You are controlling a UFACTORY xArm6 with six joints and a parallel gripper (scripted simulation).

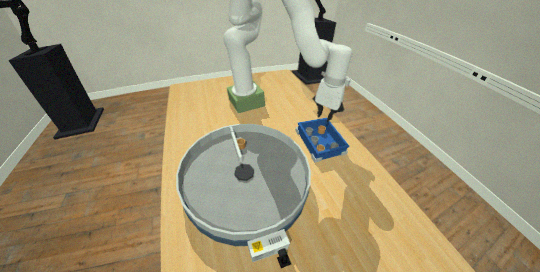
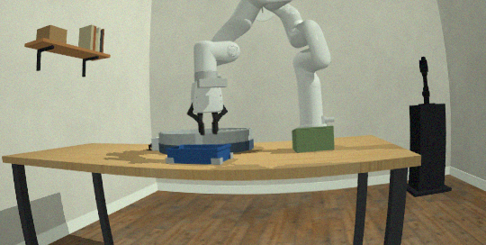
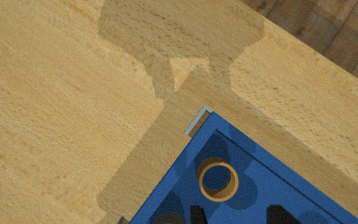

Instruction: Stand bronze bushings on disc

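Wrist: gripper (image 3: 237,215) tips cut off by bottom edge; crate (image 3: 167,167) also cropped there. Grey bushing (image 3: 169,219) beside them mostly out of frame. Exterior: crate (image 2: 198,154) wall hides all its contents. Top: bar (image 1: 235,144) partly covers bronze bushing (image 1: 242,143) on disc; its ends too blurred to read.

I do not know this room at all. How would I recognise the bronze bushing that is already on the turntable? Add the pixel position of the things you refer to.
On the wooden table (image 1: 200,103) (image 2: 112,151), find the big round grey turntable (image 1: 210,203) (image 2: 180,139). Near its thin white bar (image 1: 235,140) is a small orange-brown ring, the bushing (image 1: 242,143). Unlike the other orange-brown ones, it is outside the blue crate (image 1: 340,152) (image 2: 198,155) (image 3: 172,165).
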